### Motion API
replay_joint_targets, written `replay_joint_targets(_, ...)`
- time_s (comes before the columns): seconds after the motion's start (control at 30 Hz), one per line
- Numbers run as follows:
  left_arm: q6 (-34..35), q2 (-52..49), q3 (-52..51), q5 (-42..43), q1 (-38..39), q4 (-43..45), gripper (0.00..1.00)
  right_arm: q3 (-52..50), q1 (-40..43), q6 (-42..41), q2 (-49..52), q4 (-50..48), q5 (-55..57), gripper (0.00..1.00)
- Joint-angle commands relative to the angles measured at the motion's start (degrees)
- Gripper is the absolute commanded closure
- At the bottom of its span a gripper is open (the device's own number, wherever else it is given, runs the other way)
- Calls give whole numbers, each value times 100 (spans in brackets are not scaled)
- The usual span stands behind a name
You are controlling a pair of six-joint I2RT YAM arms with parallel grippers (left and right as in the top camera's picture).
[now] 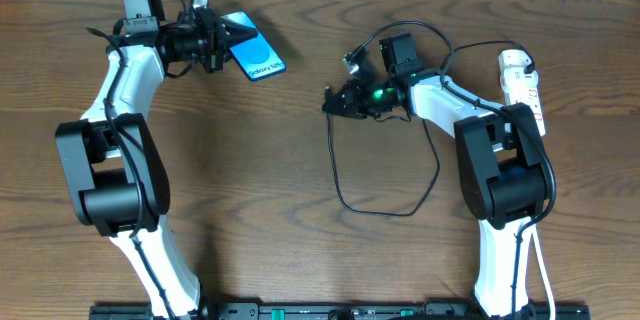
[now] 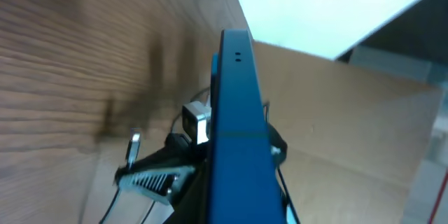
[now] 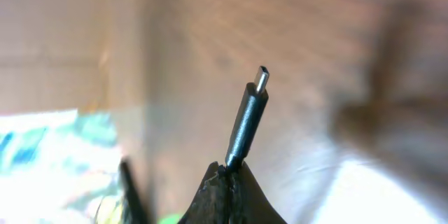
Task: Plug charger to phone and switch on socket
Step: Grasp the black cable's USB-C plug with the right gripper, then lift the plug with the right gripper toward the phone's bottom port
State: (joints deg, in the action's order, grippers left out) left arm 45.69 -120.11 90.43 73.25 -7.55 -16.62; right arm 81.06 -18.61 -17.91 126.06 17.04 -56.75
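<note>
The phone [image 1: 254, 52], with its bright blue screen, is held off the table at the back left by my left gripper [image 1: 232, 33], which is shut on its end. In the left wrist view the phone [image 2: 236, 133] stands edge-on between my fingers [image 2: 231, 189]. My right gripper [image 1: 335, 101] is shut on the plug end of the charger, a thin black cable [image 1: 345, 192] looping over the table. In the right wrist view the plug tip [image 3: 248, 115] sticks up out of my closed fingers [image 3: 231, 175]. The white socket strip [image 1: 522, 82] lies at the back right.
The wooden table [image 1: 300, 250] carries the cable loop in front of the right arm. The socket's white cord [image 1: 540, 260] runs down beside the right arm base. Both arm bases stand at the front edge.
</note>
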Motion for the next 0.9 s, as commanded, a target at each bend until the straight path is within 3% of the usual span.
replay_joint_targets(0.0,-393,122,0,778,55,-2,92,79,-61,968,-334,168,-1082,99)
replay_joint_targets(0.27,-581,122,0,1690,90,111,92,79,-92,1434,-1362,706,-1143,99)
replay_joint_targets(0.5,-586,127,0,1687,236,118,92,74,-92,1895,-2015,1217,-1617,99)
replay_joint_targets(0.87,-514,129,0,1687,671,592,93,-267,-109,2341,-2026,1526,-2214,99)
